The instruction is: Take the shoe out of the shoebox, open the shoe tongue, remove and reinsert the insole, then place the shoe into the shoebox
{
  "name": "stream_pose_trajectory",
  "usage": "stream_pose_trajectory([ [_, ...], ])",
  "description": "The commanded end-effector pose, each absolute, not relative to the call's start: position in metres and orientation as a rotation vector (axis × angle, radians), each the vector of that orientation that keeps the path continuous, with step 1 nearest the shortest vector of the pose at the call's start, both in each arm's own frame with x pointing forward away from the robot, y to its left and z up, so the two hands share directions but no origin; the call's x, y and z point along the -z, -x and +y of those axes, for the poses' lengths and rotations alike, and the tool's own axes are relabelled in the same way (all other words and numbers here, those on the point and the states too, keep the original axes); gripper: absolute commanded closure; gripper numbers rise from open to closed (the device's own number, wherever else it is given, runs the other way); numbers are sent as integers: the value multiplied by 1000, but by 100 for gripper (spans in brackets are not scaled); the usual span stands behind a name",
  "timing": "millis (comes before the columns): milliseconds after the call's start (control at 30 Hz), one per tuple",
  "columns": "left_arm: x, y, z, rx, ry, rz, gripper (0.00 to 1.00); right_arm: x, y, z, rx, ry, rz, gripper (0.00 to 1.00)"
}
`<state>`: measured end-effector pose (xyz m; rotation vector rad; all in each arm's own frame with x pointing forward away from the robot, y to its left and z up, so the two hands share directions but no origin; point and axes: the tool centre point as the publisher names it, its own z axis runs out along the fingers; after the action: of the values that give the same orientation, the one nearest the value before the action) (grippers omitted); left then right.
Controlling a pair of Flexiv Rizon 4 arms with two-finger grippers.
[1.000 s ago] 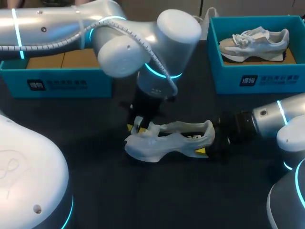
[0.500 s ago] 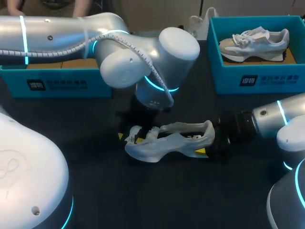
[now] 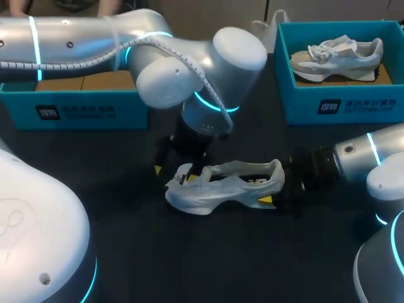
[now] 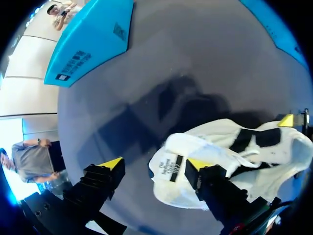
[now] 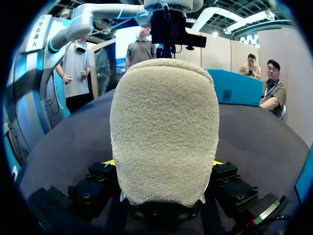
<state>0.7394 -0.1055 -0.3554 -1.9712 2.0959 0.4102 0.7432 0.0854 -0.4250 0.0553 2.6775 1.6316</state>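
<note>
A white shoe stands on its sole on the dark table, mid-table. My left gripper comes down over its toe end and stands open. In the left wrist view the gripper has the shoe's labelled tongue between its spread fingers, against one of them only. My right gripper is at the heel. In the right wrist view the fuzzy heel fills the gap between both fingers of the gripper, which is shut on the shoe. The insole is visible in the head view.
A teal shoebox at the back right holds another pale sneaker. A second teal box stands at the back left, partly behind my left arm. Bare dark table lies in front of the shoe.
My left gripper's fingers have spread apart and let go of the shoe's toe end, one yellow tip shifting out to the left. The shoe and the right arm stayed put.
</note>
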Motion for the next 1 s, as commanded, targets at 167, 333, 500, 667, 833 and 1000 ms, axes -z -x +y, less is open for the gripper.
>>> stream_pose_trajectory([
  [167, 311, -741, -106, -286, 1884, 2205, 0, 433, -745, 88, -1628, -56, 2678, 100],
  [333, 289, -749, -114, -216, 1789, 2267, 0, 433, -745, 88, -1628, -56, 2678, 100],
  [500, 262, -764, -121, -164, 1720, 2311, 0, 433, -745, 88, -1628, -56, 2678, 100],
  [667, 238, -779, -126, -115, 1603, 2426, 0, 433, -745, 88, -1628, -56, 2678, 100],
  [833, 220, -787, -131, -71, 1309, 2654, 0, 433, -745, 88, -1628, -56, 2678, 100],
  [1000, 210, -787, -133, 17, 913, 2868, 0, 433, -745, 88, -1628, -56, 2678, 100],
])
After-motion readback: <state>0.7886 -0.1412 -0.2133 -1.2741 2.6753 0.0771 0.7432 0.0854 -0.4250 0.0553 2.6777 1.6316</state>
